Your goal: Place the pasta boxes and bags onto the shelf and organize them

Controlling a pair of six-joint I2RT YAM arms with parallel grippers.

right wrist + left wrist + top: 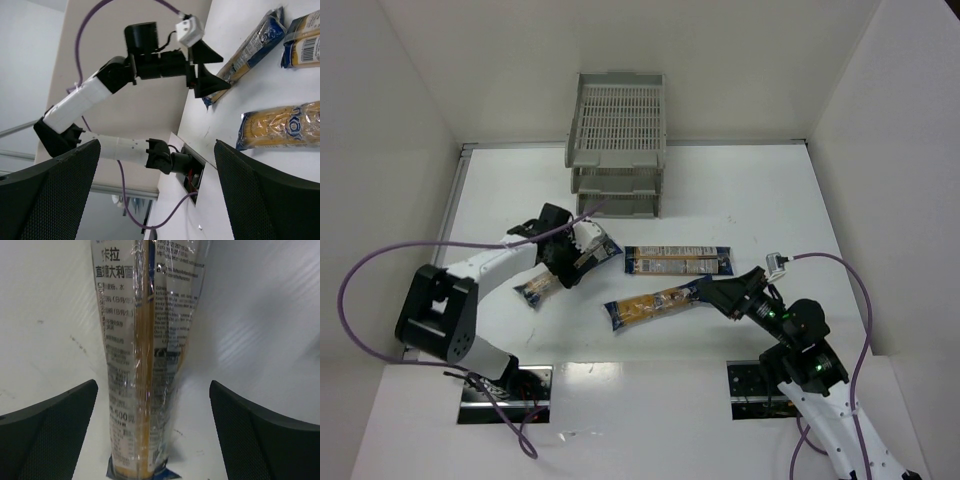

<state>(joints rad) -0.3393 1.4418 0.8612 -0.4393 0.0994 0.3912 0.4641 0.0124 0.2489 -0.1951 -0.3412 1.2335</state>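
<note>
White table [770, 200], pasta pack [142, 365] between left gripper [152, 385]'s spread fingers [55, 430]

White table [770, 200] with shelf [617, 140], three pasta packs [678, 261] (blue-ended)

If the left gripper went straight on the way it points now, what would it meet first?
The left gripper would first meet the pasta pack lying between its open jaws; how near is unclear.

The left arm [485, 262] and right arm [798, 332] are built of white links and black joints. Purple cables [430, 244] are routed behind the jaws. The fingers [50, 435] are black and finely dimpled; green lights [787, 316] are lit.
</note>
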